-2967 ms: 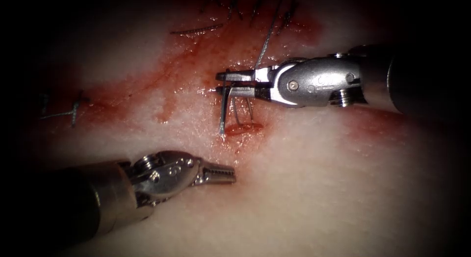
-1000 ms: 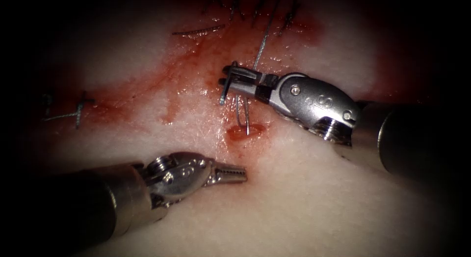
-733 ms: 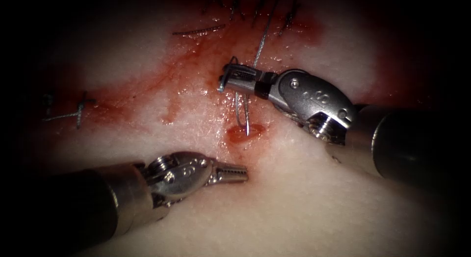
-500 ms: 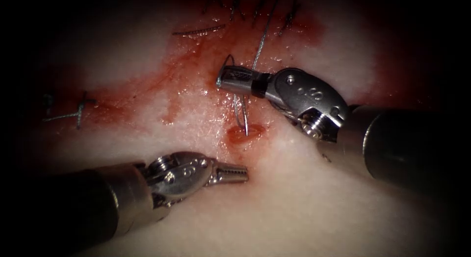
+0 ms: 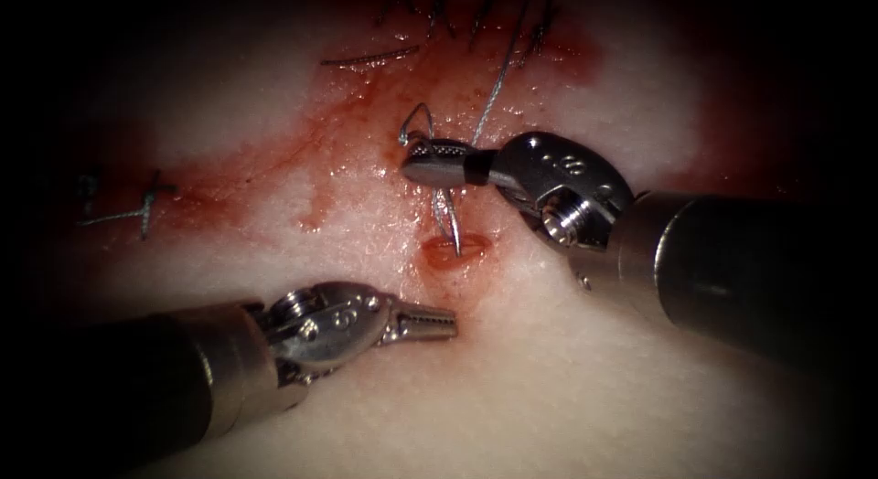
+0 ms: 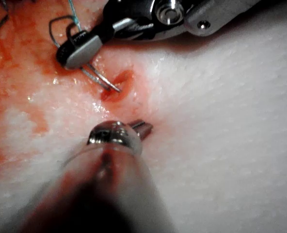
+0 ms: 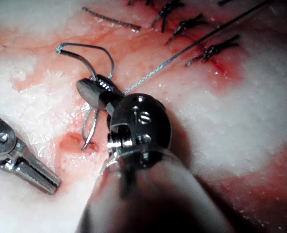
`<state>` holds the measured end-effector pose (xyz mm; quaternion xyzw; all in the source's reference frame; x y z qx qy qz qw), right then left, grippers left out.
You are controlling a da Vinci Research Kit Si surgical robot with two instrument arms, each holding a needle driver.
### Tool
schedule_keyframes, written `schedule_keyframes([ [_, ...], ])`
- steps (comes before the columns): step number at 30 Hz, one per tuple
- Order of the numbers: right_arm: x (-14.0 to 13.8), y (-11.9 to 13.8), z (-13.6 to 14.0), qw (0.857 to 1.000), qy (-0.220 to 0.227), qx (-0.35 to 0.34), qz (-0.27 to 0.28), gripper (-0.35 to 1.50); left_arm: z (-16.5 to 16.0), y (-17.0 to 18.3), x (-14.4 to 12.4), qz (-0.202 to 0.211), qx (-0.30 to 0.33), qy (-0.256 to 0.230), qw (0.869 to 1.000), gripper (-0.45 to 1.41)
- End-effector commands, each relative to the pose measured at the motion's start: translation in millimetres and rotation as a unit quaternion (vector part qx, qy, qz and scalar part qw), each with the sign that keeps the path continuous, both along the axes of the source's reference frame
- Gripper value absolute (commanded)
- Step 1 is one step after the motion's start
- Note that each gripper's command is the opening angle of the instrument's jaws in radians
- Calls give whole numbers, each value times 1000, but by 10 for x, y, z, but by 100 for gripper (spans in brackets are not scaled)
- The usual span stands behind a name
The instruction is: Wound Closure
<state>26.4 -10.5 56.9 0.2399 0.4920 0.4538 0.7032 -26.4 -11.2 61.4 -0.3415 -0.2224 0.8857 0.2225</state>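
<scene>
Pale tissue [image 5: 567, 388] stained with red fluid [image 5: 329, 159] lies under both our tools. Our right gripper [image 5: 430, 159] is clamped on the needle [image 5: 446, 218] near mid-curve — its point sits at the small red cut [image 5: 455, 250], its tail arcing above the jaws. Thread [image 5: 494, 90] runs up toward finished stitches [image 5: 476, 17]. Our left gripper [image 5: 430, 324] hovers closed and empty, just below the cut.
</scene>
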Motion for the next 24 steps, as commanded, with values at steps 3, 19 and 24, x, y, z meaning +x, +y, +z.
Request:
schedule_keyframes([
  [3,7,-14,5,1000,0,14,-5,-35,5,-3,-6,0,1,0,1000,14],
  [19,2,-64,-9,996,-13,82,-15,-35,1,0,6,-1,0,3,1000,14],
  [24,-1,-71,-4,997,4,79,-10,-35,-1,1,9,-2,-1,3,1000,14],
])
